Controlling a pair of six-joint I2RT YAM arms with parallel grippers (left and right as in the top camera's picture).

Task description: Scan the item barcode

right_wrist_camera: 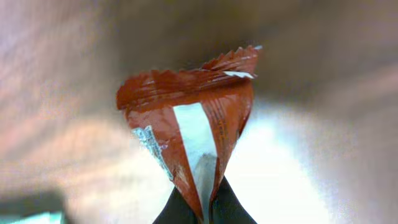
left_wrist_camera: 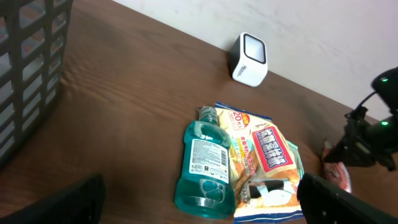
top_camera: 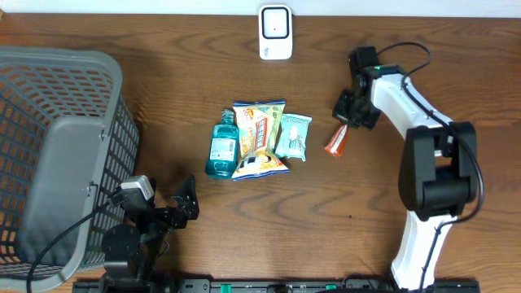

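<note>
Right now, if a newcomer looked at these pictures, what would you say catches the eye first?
The right gripper, shut on a crinkled red packet over on the right, stands out first. Next come the blue mouthwash bottle, yellow snack bag and pale green packet clustered in the middle. The white scanner stands beyond them, and a big grey basket fills the left.

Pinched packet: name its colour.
The packet is orange-red with a white stripe; best in the right wrist view.
</note>
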